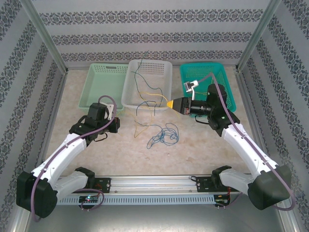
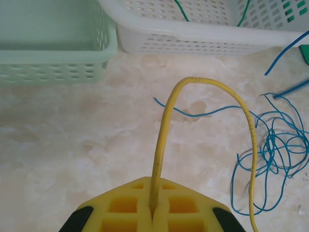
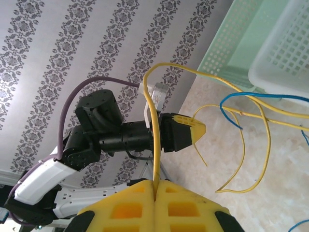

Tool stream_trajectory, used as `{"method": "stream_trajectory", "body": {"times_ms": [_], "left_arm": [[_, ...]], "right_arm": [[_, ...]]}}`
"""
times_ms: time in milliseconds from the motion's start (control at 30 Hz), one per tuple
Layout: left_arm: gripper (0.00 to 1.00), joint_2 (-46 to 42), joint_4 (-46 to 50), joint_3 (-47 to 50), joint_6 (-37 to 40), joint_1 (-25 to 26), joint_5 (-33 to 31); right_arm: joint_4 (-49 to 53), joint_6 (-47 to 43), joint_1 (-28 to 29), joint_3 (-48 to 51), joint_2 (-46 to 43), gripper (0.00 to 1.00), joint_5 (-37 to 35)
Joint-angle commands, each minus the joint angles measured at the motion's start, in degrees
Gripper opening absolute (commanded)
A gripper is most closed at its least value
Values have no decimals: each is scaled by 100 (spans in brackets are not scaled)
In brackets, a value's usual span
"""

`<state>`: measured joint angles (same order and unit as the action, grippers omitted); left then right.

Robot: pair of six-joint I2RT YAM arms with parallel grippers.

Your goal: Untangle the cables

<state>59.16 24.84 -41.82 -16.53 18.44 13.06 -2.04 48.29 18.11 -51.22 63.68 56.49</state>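
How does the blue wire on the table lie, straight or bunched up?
Bunched up: the blue cable lies in overlapping loops on the table.

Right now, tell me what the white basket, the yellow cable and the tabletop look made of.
White basket: moulded plastic, apparently; smooth, slightly glossy, with rows of regular holes.
Yellow cable: thin wire in a glossy plastic-looking sheath; it holds a springy arch.
Tabletop: beige marble pattern, faint sheen; stone or printed laminate, cannot tell.

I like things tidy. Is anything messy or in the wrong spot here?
Yes. A blue cable lies in a tangled heap of loops on the table, just in front of the white basket rather than inside it.
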Motion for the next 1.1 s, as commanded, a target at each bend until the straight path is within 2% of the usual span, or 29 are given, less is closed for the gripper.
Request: {"method": "stream_trajectory", "body": {"times_ms": [0, 233, 333, 433, 600, 633, 733, 833, 867, 967, 1067], "left_arm": [[3, -55, 2, 31, 42, 73, 64], [6, 592, 457, 3, -76, 80, -116], [8, 970, 355, 26, -55, 156, 222], [8, 1163, 139, 29, 79, 435, 483], [8, 970, -427, 156, 299, 938, 658], [8, 956, -398, 145, 228, 934, 472], [8, 1182, 182, -98, 41, 930, -619], [8, 1726, 667, -411, -62, 927, -1062], [11, 1886, 740, -489, -100, 929, -1136], [40, 2253, 771, -702, -203, 926, -1307], [56, 2179, 530, -747, -193, 961, -1224]], "right_arm": [[103, 39, -10, 63, -67, 0, 77], [-266, 59, 84, 330, -223, 0, -149], [-305, 44, 209, 388, -193, 0, -308], [-267, -54, 416, 509, -171, 0, -688], [-463, -199, 722, 867, -186, 0, -1220], [-544, -197, 761, 939, -215, 0, -1310], [-623, -236, 786, 1035, -371, 0, -1465], [-398, -385, 702, 998, -650, 0, -1725], [-393, -386, 672, 1003, -719, 0, -1773], [-386, -332, 606, 1010, -897, 0, -1860], [-366, -303, 650, 1055, -912, 0, -1894]]}}
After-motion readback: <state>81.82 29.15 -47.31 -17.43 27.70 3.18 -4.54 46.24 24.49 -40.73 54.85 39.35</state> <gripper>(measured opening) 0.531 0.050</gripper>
